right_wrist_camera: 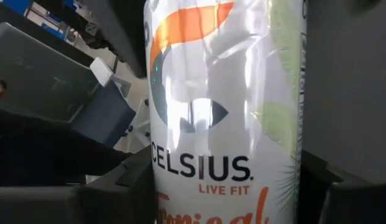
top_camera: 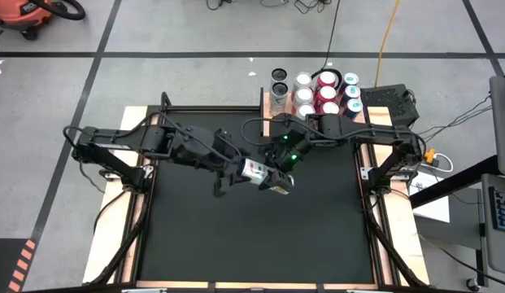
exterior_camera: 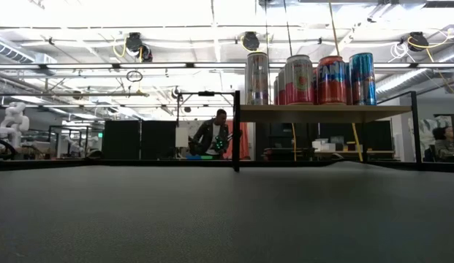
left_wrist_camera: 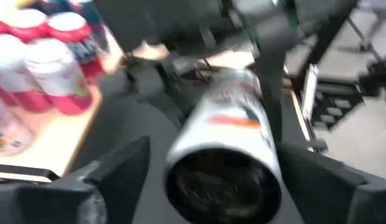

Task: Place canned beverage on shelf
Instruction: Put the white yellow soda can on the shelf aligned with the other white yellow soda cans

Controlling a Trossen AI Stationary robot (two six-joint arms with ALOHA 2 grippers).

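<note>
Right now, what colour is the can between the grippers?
The can is white with an orange swoosh, green leaf marks and dark lettering. It shows best in the right wrist view.

can [right_wrist_camera: 224, 118]: white, orange swoosh | shelf [exterior_camera: 325, 113]: light wood, black frame

Both grippers meet at a white can [top_camera: 254, 170], apparently lying sideways, near the can-filled shelf [top_camera: 268, 104].

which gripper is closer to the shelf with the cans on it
Right. The right gripper sits just in front of the shelf, at the white can. The left gripper is farther out over the table.
</note>
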